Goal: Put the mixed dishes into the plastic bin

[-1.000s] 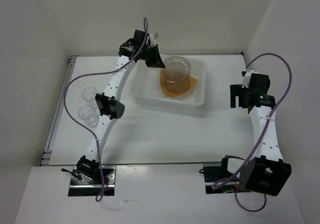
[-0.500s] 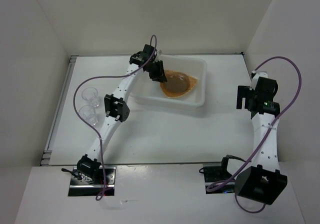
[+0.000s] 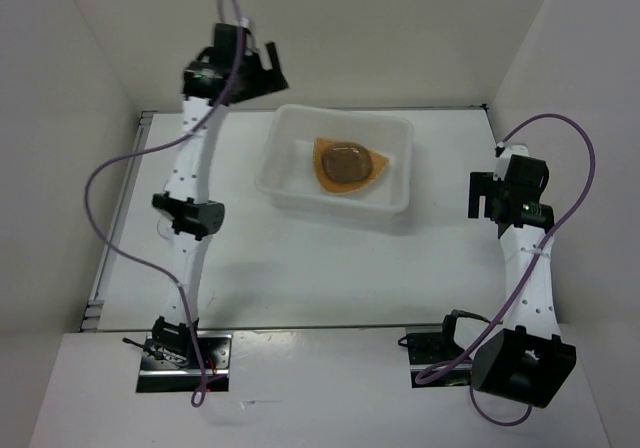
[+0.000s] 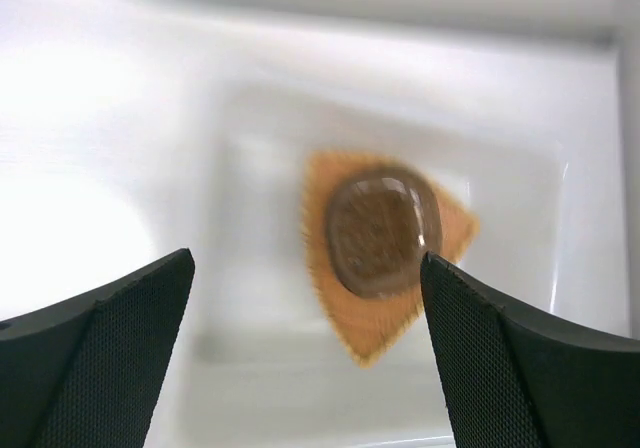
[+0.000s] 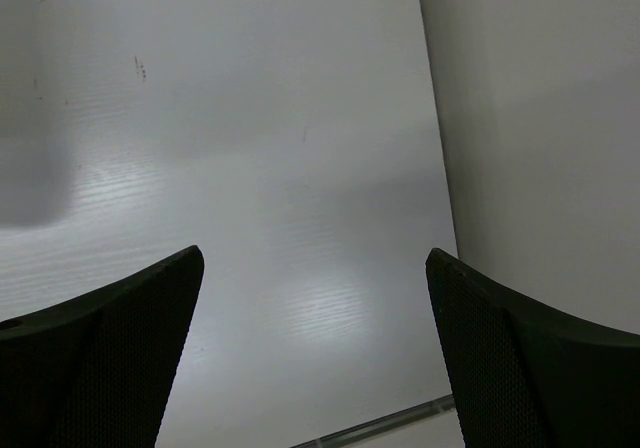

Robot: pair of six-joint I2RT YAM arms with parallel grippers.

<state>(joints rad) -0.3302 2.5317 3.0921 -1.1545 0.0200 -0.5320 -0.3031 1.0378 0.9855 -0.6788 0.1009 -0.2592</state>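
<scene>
- Left end effector (image 3: 268, 68) sits high over the far-left corner of the bin, jaws spread wide with nothing between them
- Its wrist camera looks down at a slant between two dark fingers (image 4: 110, 353) with a woven, mesh-like texture
- Below it, the bin (image 3: 278, 183): white translucent plastic, rectangular with rounded corners and a raised rim, sitting at the far middle of the counter
- Flat on the bin floor lies the plate (image 3: 323, 152), orange-tan and matte, a triangle with rounded corners
- On the plate's middle rests a dish (image 3: 347, 161), small, a rounded oval and glossy; it is translucent and speckled, and reads brownish with the plate showing through
- One dish or two stacked there? Cannot tell from either view
- Right end effector (image 5: 313, 256) is well off to the right of the bin, jaws apart and holding nothing, with the same mesh-textured fingers
- Under it is only smooth white counter with a faint ribbed sheen, and a plain white side wall (image 5: 540, 118) at the right
</scene>
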